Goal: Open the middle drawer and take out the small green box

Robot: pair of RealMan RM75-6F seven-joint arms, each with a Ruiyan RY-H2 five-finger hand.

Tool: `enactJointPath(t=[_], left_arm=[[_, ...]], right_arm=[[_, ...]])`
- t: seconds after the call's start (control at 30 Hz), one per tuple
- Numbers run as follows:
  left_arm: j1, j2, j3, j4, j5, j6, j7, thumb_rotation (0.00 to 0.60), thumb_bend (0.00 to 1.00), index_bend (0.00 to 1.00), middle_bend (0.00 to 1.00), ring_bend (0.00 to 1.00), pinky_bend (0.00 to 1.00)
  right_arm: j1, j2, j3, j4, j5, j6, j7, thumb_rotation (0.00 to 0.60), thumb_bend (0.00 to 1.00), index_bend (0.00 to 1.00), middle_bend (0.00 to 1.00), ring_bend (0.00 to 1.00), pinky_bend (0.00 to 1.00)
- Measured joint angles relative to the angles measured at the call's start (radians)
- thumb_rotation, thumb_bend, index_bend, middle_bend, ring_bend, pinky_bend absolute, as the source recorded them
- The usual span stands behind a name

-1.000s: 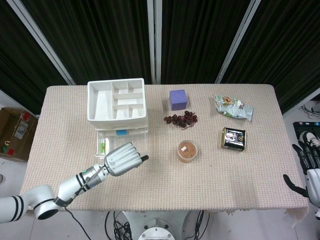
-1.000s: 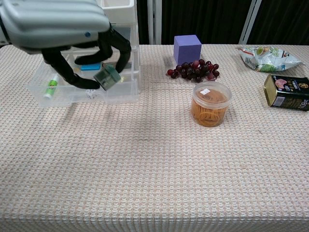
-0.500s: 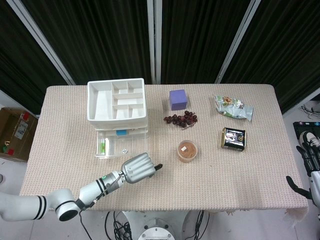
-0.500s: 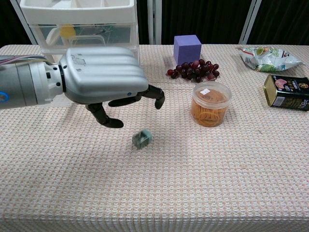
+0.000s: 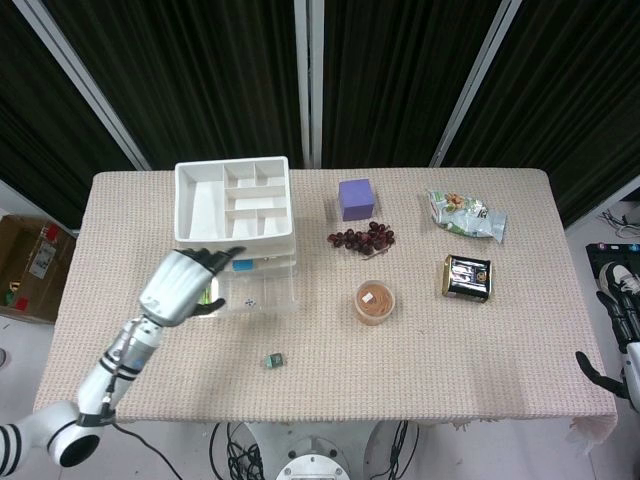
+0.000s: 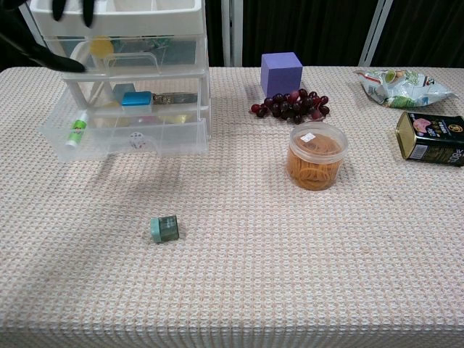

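Fingers (image 5: 218, 257) of left hand (image 5: 180, 288) spread, empty, above pulled-out clear plastic middle drawer (image 6: 123, 128); small green box (image 6: 165, 229) on woven cloth (image 6: 304, 254) (right hand (image 5: 627, 350) unreadable at edge).

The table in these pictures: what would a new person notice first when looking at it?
Probably the small green box, lying alone on the bare cloth near the table's front, apart from everything else. Behind it, the middle drawer of the white drawer unit stands pulled out, with the left hand raised above its left end, fingers spread and holding nothing. Further right sits a purple cube beside dark grapes.
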Motion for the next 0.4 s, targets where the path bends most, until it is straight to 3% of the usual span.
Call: enactJointPath(t=[0.13, 0.27, 0.4], left_arm=[[0.127, 0.078, -0.001, 0.07, -0.122, 0.05, -0.16, 0.6, 0.03, 0.21, 0.27, 0.29, 0.29], [0.243, 0.125, 0.032, 0.166, -0.188, 0.06, -0.284, 0.6, 0.03, 0.2, 0.26, 0.28, 0.28], [0.326, 0.125, 0.074, 0.207, -0.189, 0.091, -0.359, 0.6, 0.03, 0.19, 0.26, 0.28, 0.28]], right_arm=[[0.0, -0.005, -0.004, 0.013, -0.011, 0.006, 0.013, 0.6, 0.2, 0.0, 0.02, 0.0, 0.0], [-0.004, -0.014, -0.009, 0.016, -0.019, 0.015, 0.016, 0.6, 0.2, 0.0, 0.02, 0.0, 0.0], [-0.006, -0.025, -0.015, 0.016, -0.028, 0.018, 0.01, 0.6, 0.21, 0.0, 0.02, 0.0, 0.0]])
